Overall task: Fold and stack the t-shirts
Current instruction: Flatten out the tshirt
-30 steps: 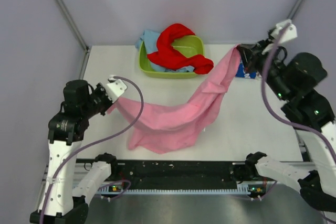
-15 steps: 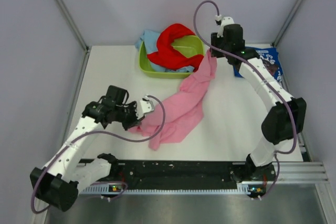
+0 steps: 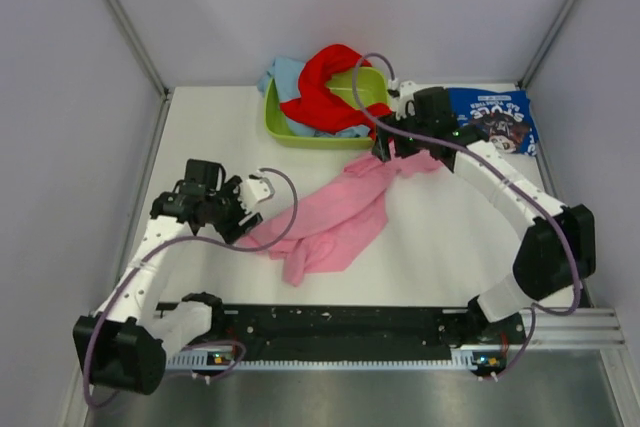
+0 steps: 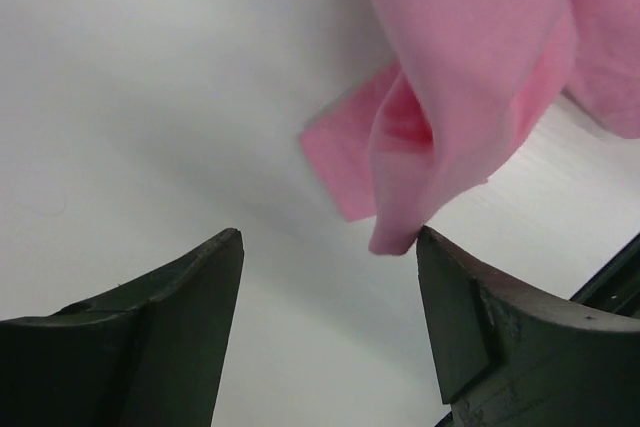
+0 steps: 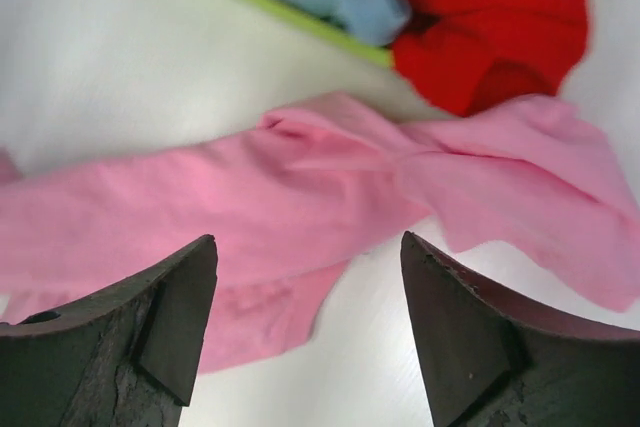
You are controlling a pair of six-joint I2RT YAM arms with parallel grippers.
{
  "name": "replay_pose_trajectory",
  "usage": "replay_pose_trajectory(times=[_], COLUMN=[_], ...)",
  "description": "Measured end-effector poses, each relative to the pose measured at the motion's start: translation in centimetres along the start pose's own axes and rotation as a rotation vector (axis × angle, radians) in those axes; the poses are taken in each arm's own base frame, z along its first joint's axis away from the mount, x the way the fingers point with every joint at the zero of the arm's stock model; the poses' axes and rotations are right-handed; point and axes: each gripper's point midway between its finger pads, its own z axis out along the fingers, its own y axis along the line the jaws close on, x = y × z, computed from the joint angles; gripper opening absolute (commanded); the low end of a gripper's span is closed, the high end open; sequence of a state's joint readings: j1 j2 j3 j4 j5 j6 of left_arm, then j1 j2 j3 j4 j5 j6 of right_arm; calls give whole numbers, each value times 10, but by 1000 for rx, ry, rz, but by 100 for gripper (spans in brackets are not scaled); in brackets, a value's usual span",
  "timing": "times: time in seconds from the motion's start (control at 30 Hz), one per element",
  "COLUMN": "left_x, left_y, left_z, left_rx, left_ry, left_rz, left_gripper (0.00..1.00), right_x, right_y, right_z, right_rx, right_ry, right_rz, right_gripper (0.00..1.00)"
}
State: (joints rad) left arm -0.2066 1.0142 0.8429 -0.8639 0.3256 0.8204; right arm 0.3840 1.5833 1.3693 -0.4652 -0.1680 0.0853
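Nearest me, the left gripper (image 3: 238, 215) is hanging low over the white table (image 3: 200, 127) with its jaws spread, gripping nothing; a corner of the pink t-shirt (image 3: 335, 217) is lying just past its tips. The shirt is sprawling crumpled across the table's middle. At its far end the right gripper (image 3: 385, 150) is hovering above the cloth, jaws parted and empty. Beyond, the red t-shirt (image 3: 325, 87) and light blue t-shirt (image 3: 280, 75) are spilling over the lime green tub (image 3: 272, 129), and the navy blue t-shirt (image 3: 490, 119) is lying flat at the far right
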Motion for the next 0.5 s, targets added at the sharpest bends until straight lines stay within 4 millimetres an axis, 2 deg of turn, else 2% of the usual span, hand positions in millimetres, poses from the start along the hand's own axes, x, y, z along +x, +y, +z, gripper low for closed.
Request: replay_pose_trajectory(times=[0.07,0.17,0.2,0.23,0.27,0.33,0.43,0.5], left_x=[10,25,27,30,35,48,70,72], left_y=[16,36,38,39,37,26,11,11], left_z=[-3,-5,-4,-1,3,16,28,29], left_rx=[-32,-76,-80,-84,-80,-52,-7,8], left_ry=[12,32,33,32,30,33,18,-8], left_rz=[-48,-70,-59,-34,-7,35,46,81], left_gripper=[73,64,58,46,43,44,49,52], right_x=[16,41,51,62,76,108,159,190], right_y=[29,91,114,133,155,184,203,210], right_z=[-13,-38,-47,-55,-63,-70,-62,-49], right_rx=[-83,-266,-344,-410,-495,-618,-712,-740], right_ry=[-10,-58,-77,-90,-114,-119,-44,36], right_rz=[-62,-225,-294,-349,-421,-522,-628,-687], right_gripper=[71,67,65,65,65,64,62,61])
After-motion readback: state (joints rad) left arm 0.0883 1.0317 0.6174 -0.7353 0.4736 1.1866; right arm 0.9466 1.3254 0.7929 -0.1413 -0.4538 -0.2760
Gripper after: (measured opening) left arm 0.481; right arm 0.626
